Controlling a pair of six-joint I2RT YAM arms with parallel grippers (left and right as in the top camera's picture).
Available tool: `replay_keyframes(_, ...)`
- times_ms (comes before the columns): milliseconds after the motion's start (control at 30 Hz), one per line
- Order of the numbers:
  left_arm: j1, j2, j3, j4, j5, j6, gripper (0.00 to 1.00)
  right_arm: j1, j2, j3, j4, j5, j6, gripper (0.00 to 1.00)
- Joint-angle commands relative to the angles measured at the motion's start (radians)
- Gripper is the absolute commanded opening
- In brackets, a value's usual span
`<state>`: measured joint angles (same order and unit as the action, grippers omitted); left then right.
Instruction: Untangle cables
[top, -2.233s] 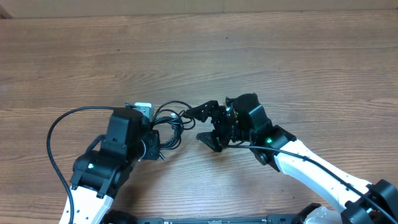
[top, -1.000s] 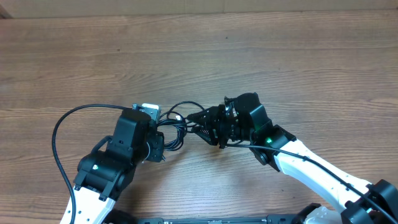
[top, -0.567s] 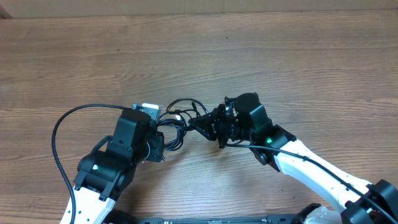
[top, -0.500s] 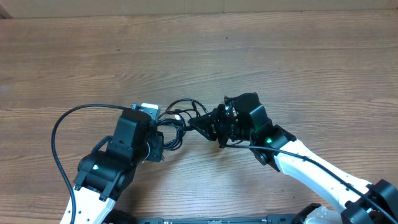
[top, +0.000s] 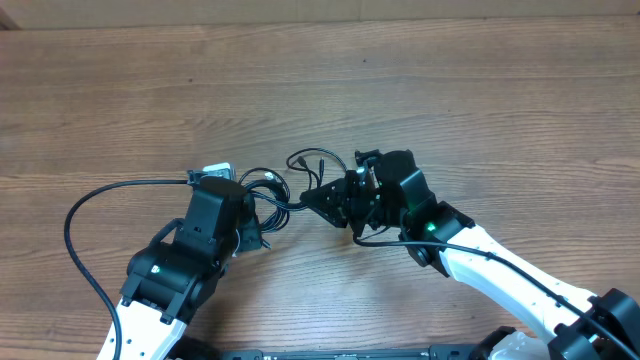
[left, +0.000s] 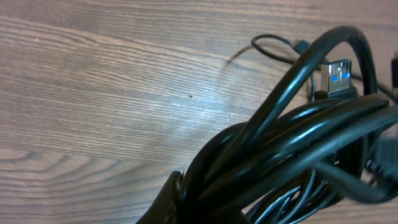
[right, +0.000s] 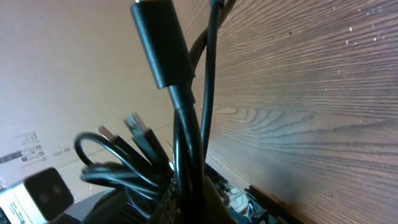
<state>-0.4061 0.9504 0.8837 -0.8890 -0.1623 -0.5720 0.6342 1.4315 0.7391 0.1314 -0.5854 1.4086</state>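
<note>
**Both grippers clamped on one cable bunch, near table centre**

Left gripper (top: 256, 225): jaws closed tight on the cables (top: 272, 190). In the left wrist view the bunch (left: 292, 168) of several overlapping black strands fills the lower right and runs down into the finger (left: 166, 200).

Right gripper (top: 315, 198): also closed, pinching strands of the same bunch. In the right wrist view the cords (right: 186, 149) run down between its fingers.

Pose: the left arm (top: 165, 270) comes in from the lower left, wrist pointing right. The right arm (top: 480, 255) comes in from the lower right, wrist pointing left. The two grippers face each other, near but apart, with the tangle stretched between them. One small loop (top: 308, 160) sticks out above the right gripper, over the table (top: 450, 90).

Counts:
- 2 arms, 2 grippers.
- Cables: 1 tangled bunch; the number of separate cords cannot be told.
- Plug tips seen: 1 USB plug (left: 336, 74) with a blue insert in the left wrist view. The right wrist view shows 1 long barrel plug (right: 158, 43) and 2 flat plugs (right: 144, 134).
- 1 thick arm cable (top: 85, 225) arcs left of the left arm.
</note>
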Motion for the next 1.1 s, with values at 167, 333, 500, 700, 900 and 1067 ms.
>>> replay_keyframes(167,0.007,-0.002,0.035,0.098,0.025,-0.109,0.04,0.051,-0.002,0.013,-0.002,0.001,-0.03,0.04)
replay_keyframes(333,0.007,0.002,0.035,0.103,0.025,-0.108,0.04,0.052,-0.002,0.013,0.024,-0.019,-0.029,0.04)
replay_keyframes(500,0.007,0.043,0.034,0.105,0.024,-0.078,0.04,0.052,-0.002,0.013,0.124,-0.083,-0.026,0.04)
replay_keyframes(700,0.007,0.127,0.034,0.141,-0.072,-0.079,0.04,0.052,-0.002,0.013,0.142,-0.106,-0.023,0.04)
replay_keyframes(900,0.007,0.146,0.035,0.179,-0.059,-0.079,0.04,0.052,-0.002,0.013,0.139,-0.078,-0.024,0.04)
replay_keyframes(1067,0.007,0.146,0.035,0.184,0.048,-0.066,0.04,0.052,-0.002,0.013,0.133,-0.03,-0.023,0.04)
